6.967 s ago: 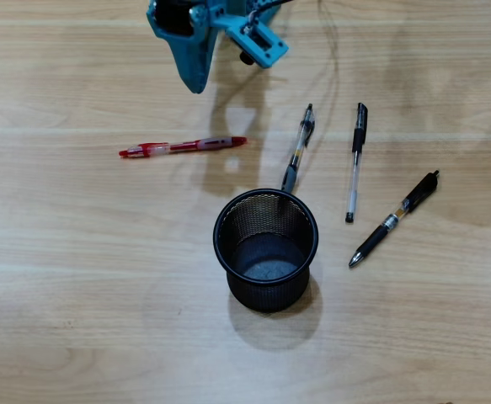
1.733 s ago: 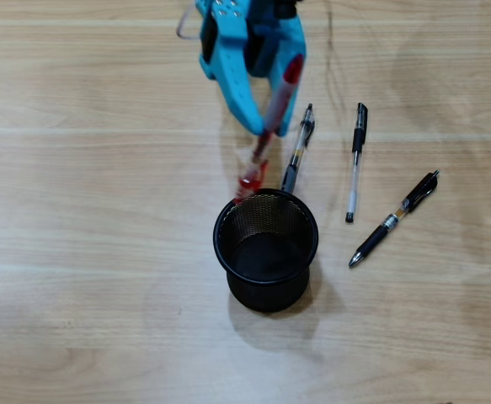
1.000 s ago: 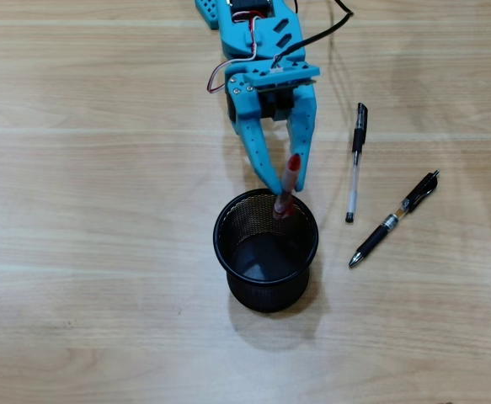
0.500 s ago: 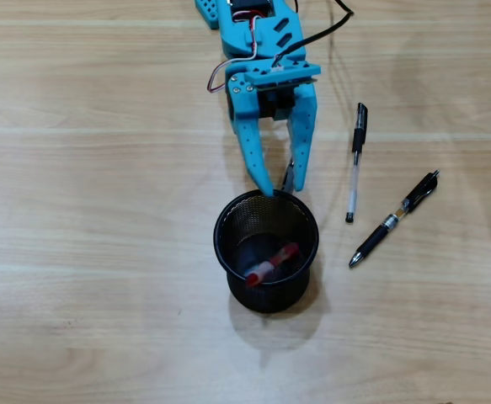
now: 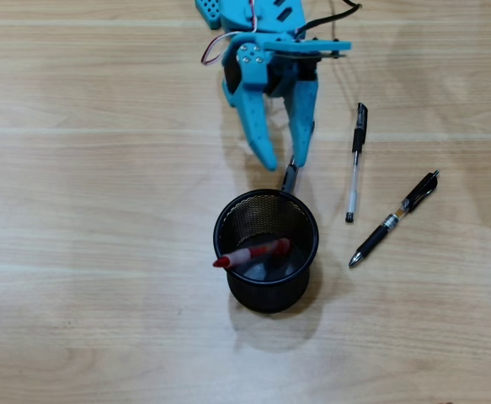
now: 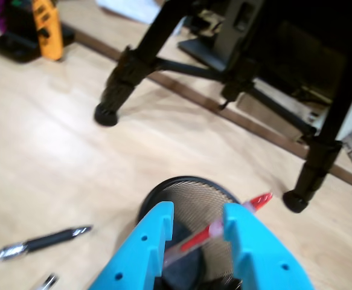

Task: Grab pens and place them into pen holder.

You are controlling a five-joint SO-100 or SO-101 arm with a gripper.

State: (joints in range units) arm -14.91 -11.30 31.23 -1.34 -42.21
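Gripper: the blue gripper (image 5: 284, 163) sits at upper centre of the overhead view, its two fingers spread apart and holding nothing; in the wrist view (image 6: 198, 212) they frame the cup from the bottom edge.
Pen holder: the black mesh pen holder (image 5: 223, 218) stands upright at centre, just below the fingertips; the wrist view shows its rim (image 6: 163, 184) beyond the fingers.
Red pen: the red pen (image 5: 249, 253) lies tilted inside the holder — its red tip pokes over the left rim in the overhead view, and to the right in the wrist view (image 6: 257, 201).
Hidden pen: a clear-barrelled pen (image 5: 290, 177) is mostly covered by the gripper; only its dark end shows, near the holder's top rim.
Other pens: a second clear pen (image 5: 355, 164) lies nearly vertical at right — apart from the holder.
Black pen: the black pen with gold band (image 5: 394, 219) lies diagonally further right.
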